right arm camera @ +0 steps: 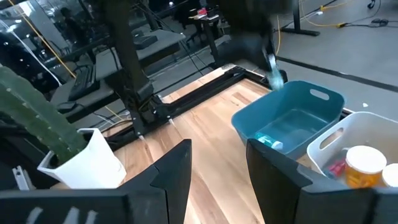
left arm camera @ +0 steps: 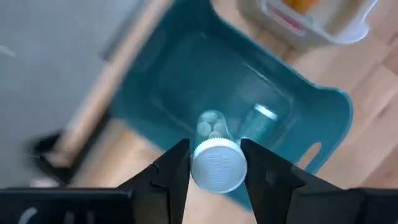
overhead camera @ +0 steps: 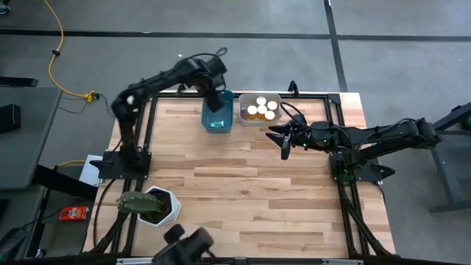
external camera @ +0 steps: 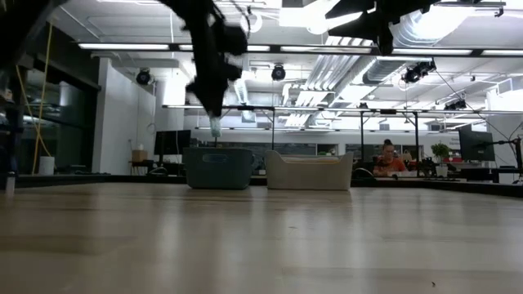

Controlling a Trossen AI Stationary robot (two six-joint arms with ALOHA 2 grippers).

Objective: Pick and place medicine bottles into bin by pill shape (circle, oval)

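The left gripper (left arm camera: pixel 215 167) hangs over the blue bin (overhead camera: pixel 218 118) at the far side of the table (overhead camera: pixel 250 191). Its two fingers (left arm camera: pixel 173 175) squeeze a small bottle (left arm camera: pixel 216 157) by its white cap — the bottle points down into the bin, and round white pills show through its side. In the low view the bottle (external camera: pixel 215 126) hangs just above the bin's (external camera: pixel 217 167) rim and does not touch it. One more bottle (left arm camera: pixel 261 121) lies on its side on the bottom of the blue bin; the right wrist view shows it (right arm camera: pixel 268 142) there too.

Just beside the blue bin stands a white bin (overhead camera: pixel 259 109). It holds several bottles with white caps (overhead camera: pixel 263 108), standing up close together. One of them (right arm camera: pixel 364 164) shows orange with a pale cap in the right wrist view.

The right gripper (overhead camera: pixel 283 140) waits above the table, near the white bin but not over it. Its fingers (right arm camera: pixel 171 171) are spread apart — nothing is between them.

A white pot (overhead camera: pixel 160 206) with a green cactus (overhead camera: pixel 137 203) sits at the near left corner of the table, well apart from the bins. A person (external camera: pixel 387 159) sits far back in the room.
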